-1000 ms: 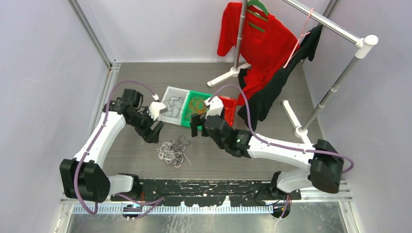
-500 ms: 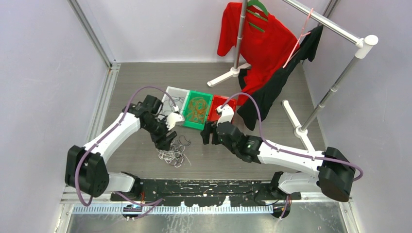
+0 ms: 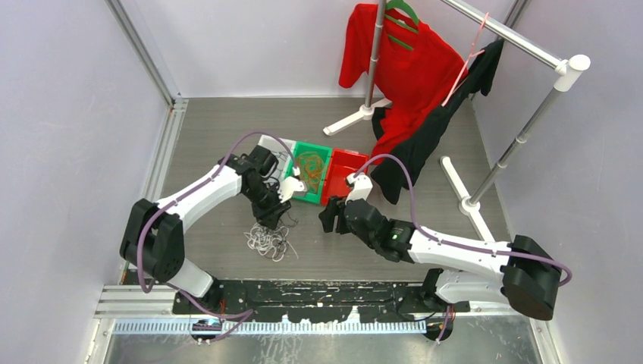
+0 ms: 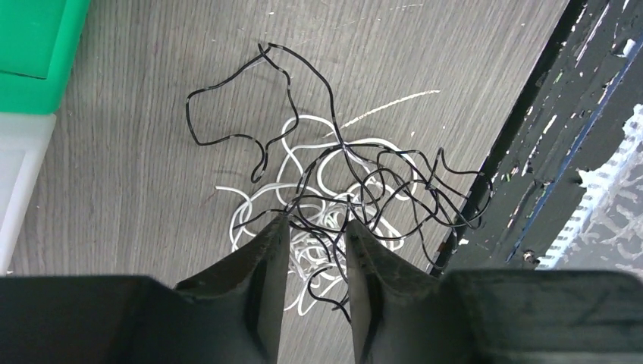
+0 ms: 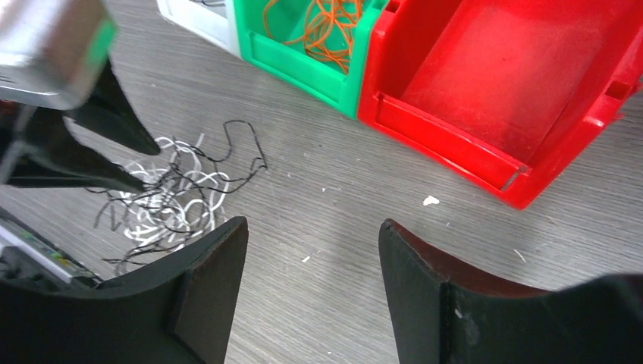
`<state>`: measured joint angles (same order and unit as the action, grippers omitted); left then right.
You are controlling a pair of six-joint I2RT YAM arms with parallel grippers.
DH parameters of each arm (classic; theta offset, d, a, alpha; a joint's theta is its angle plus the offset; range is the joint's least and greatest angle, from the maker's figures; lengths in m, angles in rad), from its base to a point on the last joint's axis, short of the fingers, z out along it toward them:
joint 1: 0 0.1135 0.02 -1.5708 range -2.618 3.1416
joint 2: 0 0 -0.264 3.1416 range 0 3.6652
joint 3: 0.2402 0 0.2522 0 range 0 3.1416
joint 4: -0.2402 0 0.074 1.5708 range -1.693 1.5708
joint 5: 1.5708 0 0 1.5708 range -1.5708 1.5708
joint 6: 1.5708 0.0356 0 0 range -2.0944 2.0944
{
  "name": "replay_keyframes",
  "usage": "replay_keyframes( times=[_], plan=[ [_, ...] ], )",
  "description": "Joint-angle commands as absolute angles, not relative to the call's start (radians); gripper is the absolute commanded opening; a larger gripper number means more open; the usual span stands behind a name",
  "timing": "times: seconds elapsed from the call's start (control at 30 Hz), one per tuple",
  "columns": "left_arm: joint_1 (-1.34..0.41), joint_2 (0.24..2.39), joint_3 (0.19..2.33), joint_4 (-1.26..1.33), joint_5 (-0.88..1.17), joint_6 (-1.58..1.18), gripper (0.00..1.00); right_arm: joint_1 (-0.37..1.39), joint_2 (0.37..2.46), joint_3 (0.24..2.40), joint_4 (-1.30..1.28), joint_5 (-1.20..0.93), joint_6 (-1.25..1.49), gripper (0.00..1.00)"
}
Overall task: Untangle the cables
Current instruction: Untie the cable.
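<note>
A tangle of black and white cables (image 3: 269,240) (image 4: 341,189) lies on the grey table in front of the bins. My left gripper (image 3: 274,221) (image 4: 315,224) hangs over its far edge. Its jaws stand narrowly apart, with black strands crossing the gap and nothing clamped. In the right wrist view the left gripper (image 5: 148,167) points down into the cables (image 5: 170,205). My right gripper (image 3: 327,216) (image 5: 311,227) is open over bare table to the right of the pile, holding nothing. More orange cables (image 3: 307,168) (image 5: 330,23) lie in the green bin (image 3: 322,155) (image 5: 303,64).
A red bin (image 3: 349,163) (image 5: 493,91) sits right of the green one; a white bin (image 5: 193,15) (image 4: 19,174) sits left of it. A clothes rack with red and black garments (image 3: 409,76) stands at the back right. A black rail (image 3: 326,292) (image 4: 561,114) runs along the near edge.
My left arm swung right from the white bin down onto the pile, its jaws narrowing. My right arm drew back toward the near edge, its jaws closing a little.
</note>
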<state>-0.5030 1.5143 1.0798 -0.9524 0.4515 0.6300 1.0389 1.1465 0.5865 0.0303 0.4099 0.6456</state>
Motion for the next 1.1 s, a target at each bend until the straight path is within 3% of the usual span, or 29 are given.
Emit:
replay_keyframes(
  times=[0.0,0.3,0.47,0.8,1.07],
  plan=[
    [-0.513,1.542,1.137,-0.965,0.465,0.644,0.31,1.046,1.082,0.578,0.106,0.446,0.674,0.68],
    [-0.514,1.485,1.230,-1.134,0.465,0.620,0.00,1.046,1.048,0.582,0.134,0.462,0.663,0.60],
    [-0.515,1.374,1.390,-1.279,0.434,0.533,0.00,1.067,1.071,0.583,0.201,0.474,0.646,0.59],
    [-0.514,1.219,1.518,-1.346,0.373,0.365,0.00,1.216,1.111,0.638,0.429,0.520,0.448,0.80],
    [-0.515,1.211,1.561,-1.387,0.412,0.371,0.00,1.237,1.152,0.751,0.496,0.411,0.372,0.83]
  ],
)
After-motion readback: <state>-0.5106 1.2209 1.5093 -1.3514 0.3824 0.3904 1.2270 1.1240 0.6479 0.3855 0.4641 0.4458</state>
